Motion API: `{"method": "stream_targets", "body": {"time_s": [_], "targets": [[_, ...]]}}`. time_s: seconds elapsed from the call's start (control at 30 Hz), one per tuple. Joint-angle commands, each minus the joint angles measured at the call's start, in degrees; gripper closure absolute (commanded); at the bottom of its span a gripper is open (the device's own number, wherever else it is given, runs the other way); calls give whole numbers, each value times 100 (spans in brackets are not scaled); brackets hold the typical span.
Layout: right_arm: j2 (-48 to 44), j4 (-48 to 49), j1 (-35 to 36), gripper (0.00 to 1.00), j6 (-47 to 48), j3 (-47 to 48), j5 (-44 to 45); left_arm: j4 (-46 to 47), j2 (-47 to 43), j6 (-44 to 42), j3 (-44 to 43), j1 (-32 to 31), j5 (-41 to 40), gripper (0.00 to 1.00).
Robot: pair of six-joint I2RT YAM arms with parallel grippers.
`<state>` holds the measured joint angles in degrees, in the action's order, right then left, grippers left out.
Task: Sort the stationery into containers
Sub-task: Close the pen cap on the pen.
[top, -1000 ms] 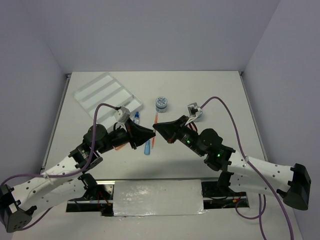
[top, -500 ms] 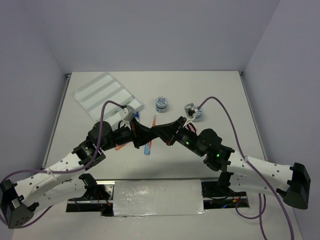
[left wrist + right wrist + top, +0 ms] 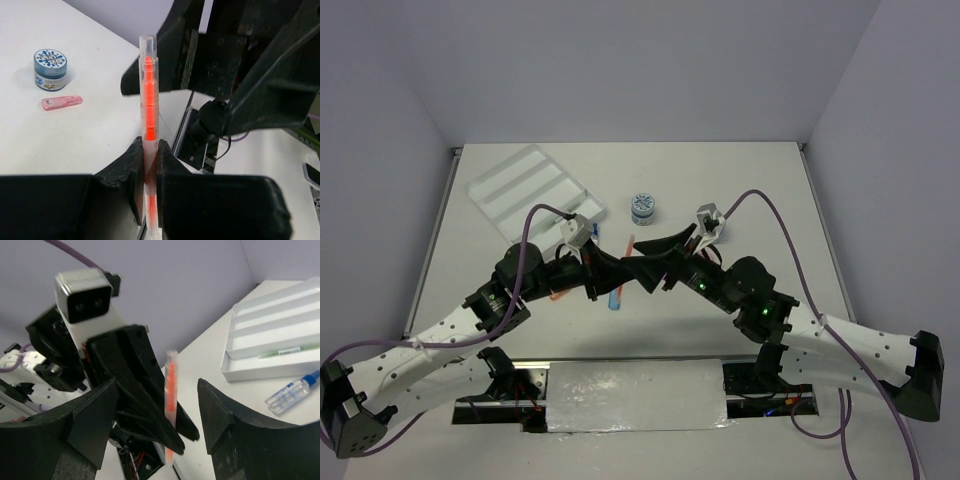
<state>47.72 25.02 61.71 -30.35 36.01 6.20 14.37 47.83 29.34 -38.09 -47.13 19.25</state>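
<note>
A thin orange pen (image 3: pixel 148 95) in a clear barrel stands upright between the jaws of my left gripper (image 3: pixel 149 150), which is shut on its lower half. My right gripper (image 3: pixel 160 415) is open, with one finger on each side of the same pen (image 3: pixel 170 385) and a gap to both. The two grippers meet tip to tip above the table's middle, left (image 3: pixel 623 266) and right (image 3: pixel 642 268). The white four-compartment tray (image 3: pixel 535 185) lies at the back left, and a grey-green pen (image 3: pixel 290 351) rests in its nearest compartment.
A blue-white patterned pot (image 3: pixel 642 208) stands behind the grippers with a pink cap-like piece (image 3: pixel 61 102) beside it. A blue-capped clear bottle (image 3: pixel 292 390) lies just in front of the tray. A blue piece (image 3: pixel 615 297) and an orange piece (image 3: pixel 557 296) lie below the grippers.
The two grippers came together over the table's middle. My right gripper has opened and let go of the orange pen, which my left gripper now grips.
</note>
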Motion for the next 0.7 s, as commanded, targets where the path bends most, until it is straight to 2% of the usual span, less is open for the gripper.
{"method": "stream_targets", "body": {"time_s": [0.0,0.2,0.3,0.33,0.4,0.47,0.5,0.57,0.63,0.67], "targets": [[-35,-145,43,28,327,573,57,241,-90,-219,-156,3,395,100],[334,-515,25,31,591,1004,250,374,-143,-236,-76,-6,703,100],[439,-471,16,40,618,1057,216,251,-116,-306,-129,-6,738,100],[466,-445,16,47,618,1066,207,216,-108,-324,-138,-6,747,100],[492,-410,16,53,609,1066,145,163,-108,-368,-155,-6,730,100],[510,-392,25,66,600,1066,128,127,-116,-385,-147,-6,704,100],[510,-392,25,77,600,1057,119,110,-125,-394,-147,-6,695,100],[527,-410,16,89,591,1031,119,84,-134,-412,-164,-6,634,100],[527,-401,16,100,548,952,127,57,-125,-421,-190,-6,529,100],[527,-384,25,100,530,917,119,40,-125,-429,-217,-6,467,100]]}}
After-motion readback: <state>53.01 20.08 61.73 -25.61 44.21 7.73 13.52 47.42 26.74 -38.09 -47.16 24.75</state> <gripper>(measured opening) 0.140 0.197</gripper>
